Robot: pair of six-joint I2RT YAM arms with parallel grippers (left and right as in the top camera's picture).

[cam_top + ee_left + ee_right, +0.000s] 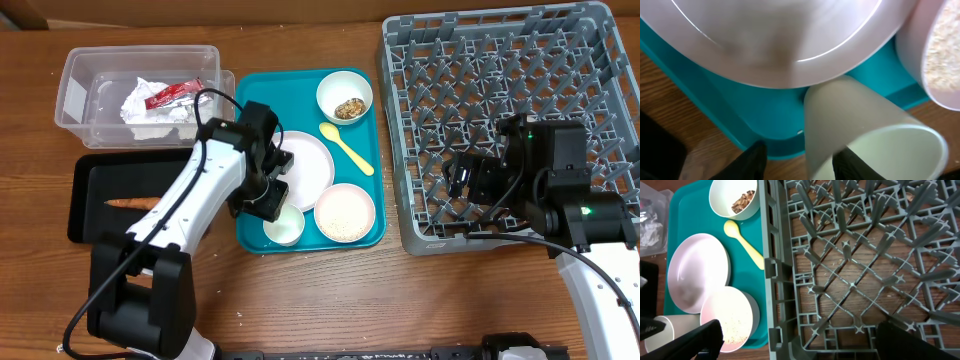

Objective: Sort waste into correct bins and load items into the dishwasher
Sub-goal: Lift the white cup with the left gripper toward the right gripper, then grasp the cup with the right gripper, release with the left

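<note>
1. Our left gripper (270, 207) straddles the small white cup (283, 225) on the teal tray (290, 100), toward the table's near edge. We cannot tell whether its fingers (752, 162) pinch it.
2. A weak hold could tip the cup into the rice bowl (345, 213) beside it.
3. Our right gripper (470, 180) hangs with fingers spread wide over the dish rack (560, 60), at the right edge.

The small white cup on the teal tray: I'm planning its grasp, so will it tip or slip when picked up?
The small white cup looks empty and thin-walled, so probably light. Its smooth tapered wall may slip in the left gripper. Being narrow-based, it could tip if nudged.
</note>
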